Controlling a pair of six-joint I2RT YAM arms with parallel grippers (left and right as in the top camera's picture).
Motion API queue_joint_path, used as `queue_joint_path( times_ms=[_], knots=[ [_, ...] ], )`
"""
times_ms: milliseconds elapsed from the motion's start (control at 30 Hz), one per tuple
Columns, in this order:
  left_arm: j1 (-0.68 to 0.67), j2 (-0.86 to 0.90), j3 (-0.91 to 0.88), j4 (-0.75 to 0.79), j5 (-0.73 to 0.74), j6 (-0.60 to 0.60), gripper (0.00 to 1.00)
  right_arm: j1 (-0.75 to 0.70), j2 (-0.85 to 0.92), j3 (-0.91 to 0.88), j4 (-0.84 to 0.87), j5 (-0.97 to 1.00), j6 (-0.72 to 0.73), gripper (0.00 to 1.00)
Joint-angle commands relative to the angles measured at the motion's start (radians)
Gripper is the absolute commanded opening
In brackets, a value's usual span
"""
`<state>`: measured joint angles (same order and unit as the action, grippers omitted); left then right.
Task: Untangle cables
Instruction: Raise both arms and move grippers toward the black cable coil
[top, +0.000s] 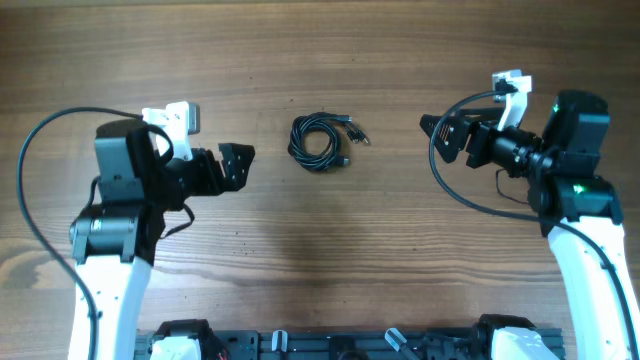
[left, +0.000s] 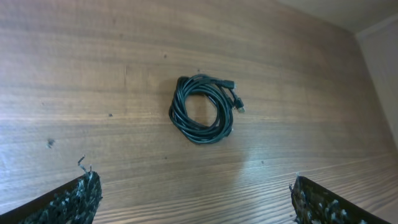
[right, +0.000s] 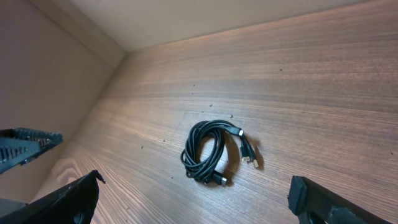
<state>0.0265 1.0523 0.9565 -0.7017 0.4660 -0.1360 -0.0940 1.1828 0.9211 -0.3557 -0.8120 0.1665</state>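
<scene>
While cables (top: 320, 141) lie coiled | left gripper (top: 238, 162) spread, empty | right gripper (top: 440, 136) spread, empty

Bare table (top: 320, 240) separates the coiled cables (top: 318, 140) from the left gripper (top: 240, 165) and right gripper (top: 436, 138).

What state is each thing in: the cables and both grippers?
cables: coiled in one bundle, lying flat, plug ends sticking out at one side, not held
left gripper: open, empty, apart from the cables
right gripper: open, empty, apart from the cables
</scene>
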Motion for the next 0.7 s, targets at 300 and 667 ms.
queue_joint_path(
  times_ms=[300,667],
  knots=[
    [-0.069,0.327,0.245,0.008,0.016,-0.090,0.99,0.005,0.034,0.131,-0.143,0.114,-0.073,1.00],
    [-0.117,0.370,0.255,0.159,0.016,-0.104,1.00,0.005,0.143,0.151,-0.085,0.138,-0.049,1.00]
  ],
)
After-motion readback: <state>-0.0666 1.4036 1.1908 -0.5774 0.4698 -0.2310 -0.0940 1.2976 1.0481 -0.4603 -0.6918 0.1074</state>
